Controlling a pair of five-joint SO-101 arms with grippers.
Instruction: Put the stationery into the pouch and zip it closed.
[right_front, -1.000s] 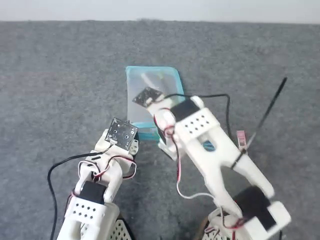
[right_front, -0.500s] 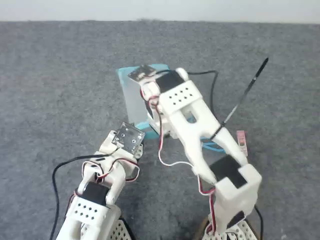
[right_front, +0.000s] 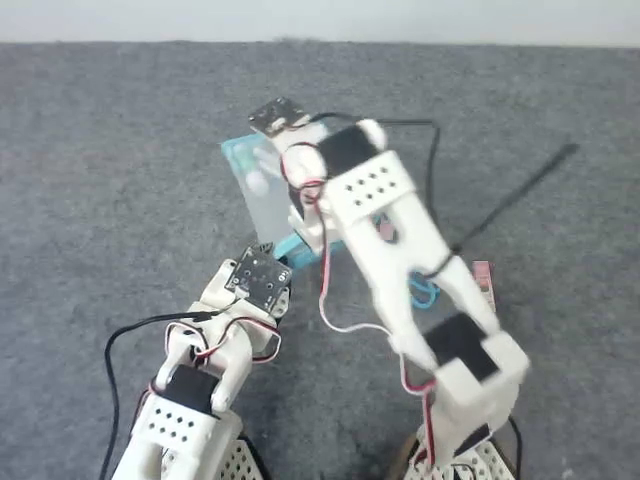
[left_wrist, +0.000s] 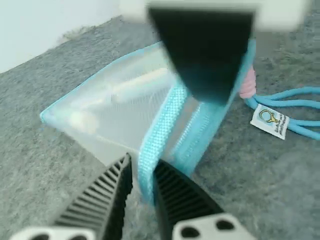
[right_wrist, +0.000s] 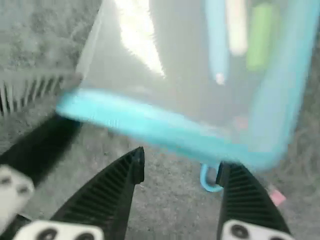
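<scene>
**High view.** The grey felt table surface carries a translucent plastic pouch with light-blue fabric trim near its middle. The pouch's long axis runs from the near edge towards the far edge, leaning a little left. The left arm comes up from the near-left corner, and the left gripper meets the pouch's near corner. The right arm stretches from the near edge over the pouch, with its wrist past the far end. A small pink item lies on the surface right of that arm, and a looped blue cord lies beneath the arm.

**Left wrist view.** Here the grip is plain. The left gripper has its ribbed jaws pressed together on the pouch's blue zip edge, which stands up between them. A white stick lies inside. The right gripper's dark body hangs over the far end of that edge. The blue cord bears a white tag.

**Right wrist view.** The right gripper has its jaws spread, and nothing is gripped between them. The pouch's blue edge lies just beyond the tips, with a loop of the blue cord on the table visible between them. Through the wall a blue pen, a white piece and a green piece point along the pouch's length. The left gripper sits at one end of the edge.
</scene>
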